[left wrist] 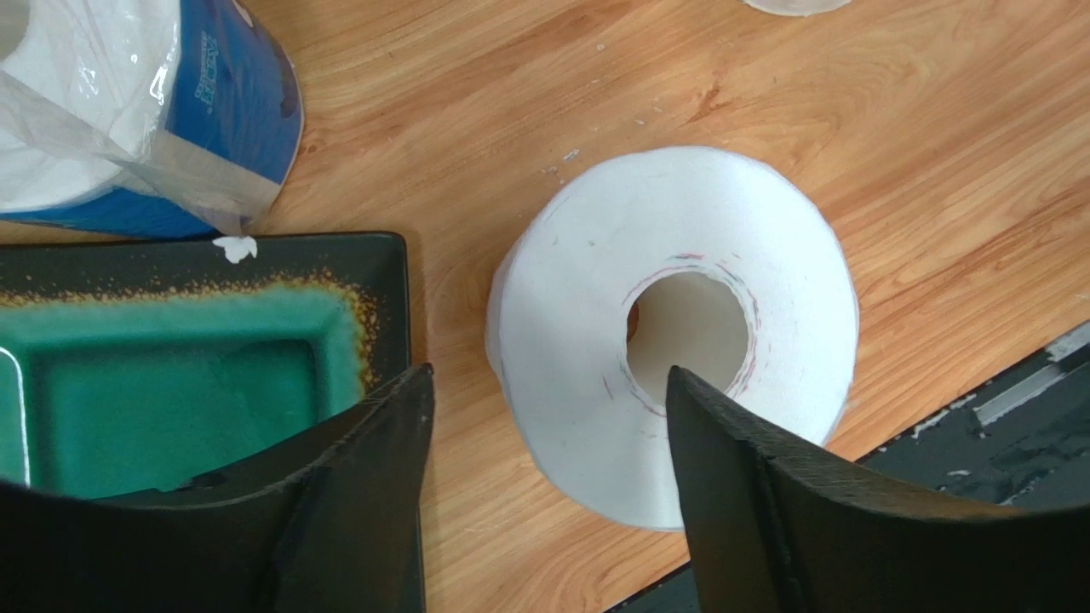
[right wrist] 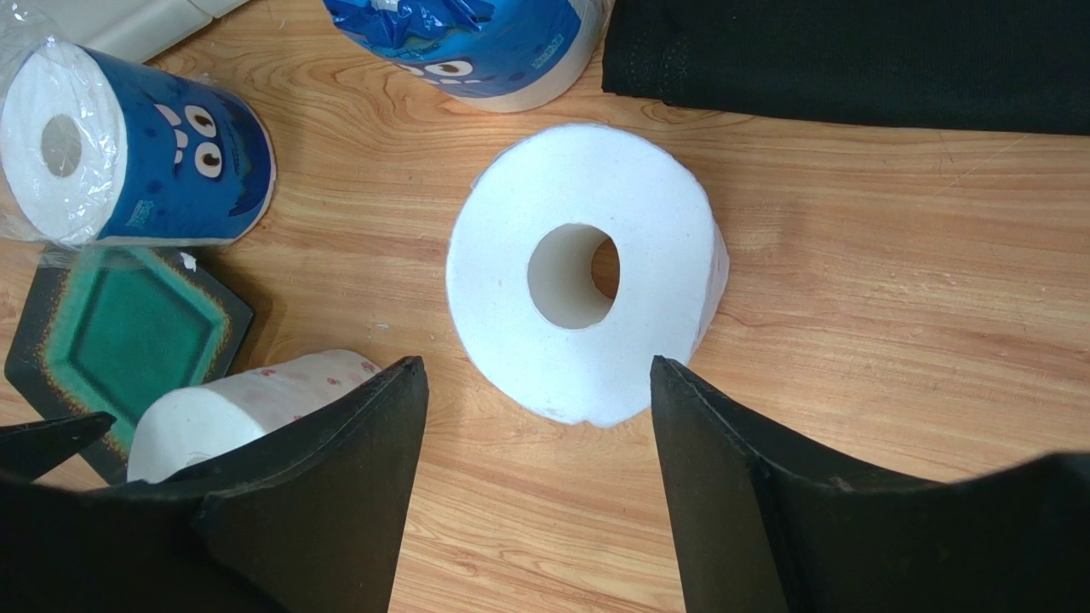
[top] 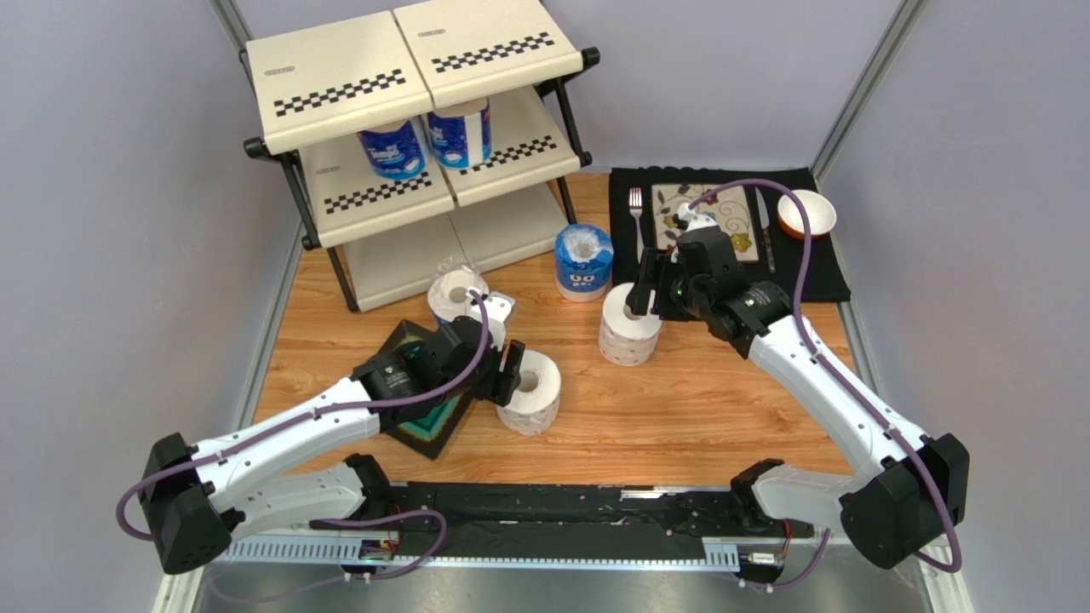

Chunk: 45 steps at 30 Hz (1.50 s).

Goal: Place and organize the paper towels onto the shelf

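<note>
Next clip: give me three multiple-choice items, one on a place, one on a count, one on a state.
1. The shelved blue rolls sit on which tier of the shelf: A top, B middle, C bottom.
2. Rolls on the table: A two, B four, C six.
3. Right fingers: A open, B shut on a roll, C unseen.
Answers: B, they stand beneath the top panel; B, one upright wrapped roll, one upright blue roll, two white rolls; A, a gap shows, nothing held.

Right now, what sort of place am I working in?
Likely a lab test cell staged as a home: plain grey walls enclose a wooden table holding a small shelf, paper towels and a place mat with fork.
</note>
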### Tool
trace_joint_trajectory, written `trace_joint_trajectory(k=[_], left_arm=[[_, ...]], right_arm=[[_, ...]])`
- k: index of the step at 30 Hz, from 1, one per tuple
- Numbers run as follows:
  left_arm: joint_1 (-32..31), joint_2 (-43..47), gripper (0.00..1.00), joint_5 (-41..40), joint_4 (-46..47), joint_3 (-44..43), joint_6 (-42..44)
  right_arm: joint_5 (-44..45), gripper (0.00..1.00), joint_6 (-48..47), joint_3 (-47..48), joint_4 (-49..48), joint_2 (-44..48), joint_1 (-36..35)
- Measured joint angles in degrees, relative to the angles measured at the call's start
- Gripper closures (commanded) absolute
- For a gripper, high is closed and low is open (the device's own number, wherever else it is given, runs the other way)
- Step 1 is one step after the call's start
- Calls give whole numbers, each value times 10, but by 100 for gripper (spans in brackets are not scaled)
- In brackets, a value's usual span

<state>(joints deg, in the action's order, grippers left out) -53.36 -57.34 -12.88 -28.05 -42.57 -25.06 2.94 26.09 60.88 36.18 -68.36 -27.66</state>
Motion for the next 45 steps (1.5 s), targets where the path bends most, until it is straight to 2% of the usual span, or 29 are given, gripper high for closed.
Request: trace_joint_trajectory(k=[11, 20, 29, 45], left_arm=[[0, 67, 18, -16, 28, 56, -18], [-9, 153, 17, -46, 128, 162, -36], [-31, 158, 17, -72, 206, 198, -34], [-64, 148, 17, -110, 252, 202, -25]], right_arm=[[-2, 32, 0, -1, 0, -1, 0], [-5, 32, 0, -1, 0, -2, 0], [-5, 32, 0, -4, -1, -2, 0], [-5, 32, 0, -10, 0, -9, 0]])
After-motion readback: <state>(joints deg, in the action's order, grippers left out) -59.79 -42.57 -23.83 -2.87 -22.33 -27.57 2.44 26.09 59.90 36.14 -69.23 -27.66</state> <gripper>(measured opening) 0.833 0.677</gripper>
